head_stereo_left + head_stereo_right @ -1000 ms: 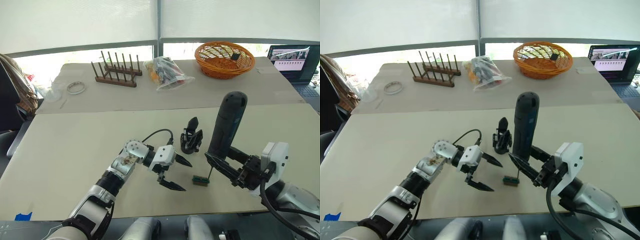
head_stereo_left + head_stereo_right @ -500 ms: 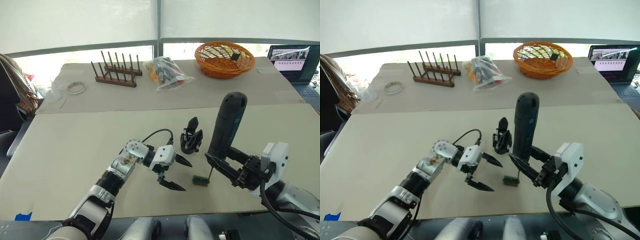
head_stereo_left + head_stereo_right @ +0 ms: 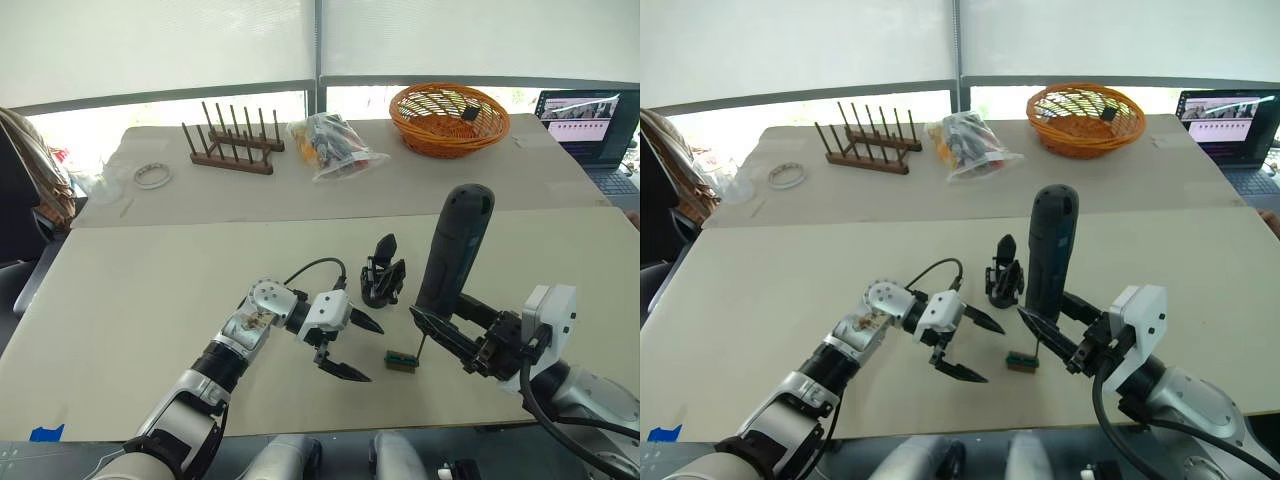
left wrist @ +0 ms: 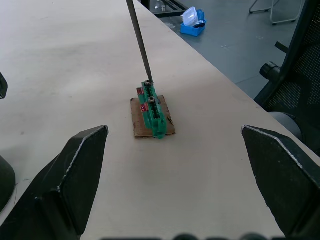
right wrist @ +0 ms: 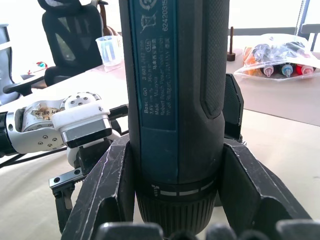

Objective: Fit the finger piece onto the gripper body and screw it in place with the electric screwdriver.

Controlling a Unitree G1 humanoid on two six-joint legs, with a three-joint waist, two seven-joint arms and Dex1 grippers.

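The gripper body (image 3: 383, 281) stands at the table's middle, a black pointed finger sticking up from it; I cannot tell whether that is the finger piece. My right gripper (image 3: 443, 318) is shut on the electric screwdriver (image 3: 455, 248), held upright just right of the body. The screwdriver's thin bit (image 4: 139, 45) touches down on a small green block (image 3: 401, 360) lying on a brown card. My left gripper (image 3: 374, 354) hovers open to the left of that block, in front of the gripper body, with nothing between its fingers (image 4: 75, 165).
Along the far side of the table are a wooden peg rack (image 3: 232, 141), a clear plastic bag of small items (image 3: 333, 146), an orange basket (image 3: 450, 118) and a tape roll (image 3: 152, 176). A laptop (image 3: 590, 118) sits at the far right.
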